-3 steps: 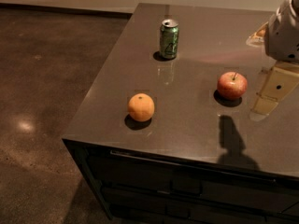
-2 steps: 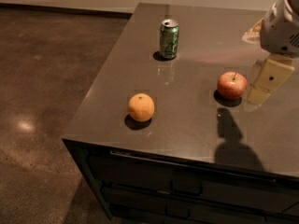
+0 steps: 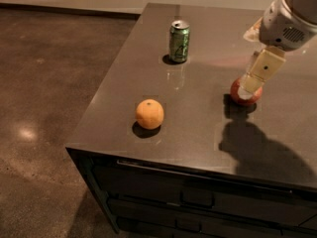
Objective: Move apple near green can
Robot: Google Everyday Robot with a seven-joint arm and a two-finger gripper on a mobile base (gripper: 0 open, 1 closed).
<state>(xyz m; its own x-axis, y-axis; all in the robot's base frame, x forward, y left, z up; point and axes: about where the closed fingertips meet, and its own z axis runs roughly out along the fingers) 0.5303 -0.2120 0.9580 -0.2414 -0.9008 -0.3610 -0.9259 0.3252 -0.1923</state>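
The apple [image 3: 244, 99], red and round, lies on the dark tabletop [image 3: 198, 118] at the right. My gripper [image 3: 248, 87] hangs down from the white arm [image 3: 287, 21] at the upper right and sits right over the apple, covering its top. The green can [image 3: 179, 41] stands upright at the back of the table, well to the left of the apple and farther away.
A plain orange fruit [image 3: 149, 114] lies near the table's front left. The table's left edge drops to a brown floor [image 3: 44, 93]. Drawer fronts [image 3: 198, 200] run below the front edge. The arm's shadow falls on the tabletop at the right front.
My gripper has moved left and down from beside the apple to directly over it. The apple, can and orange have not moved.
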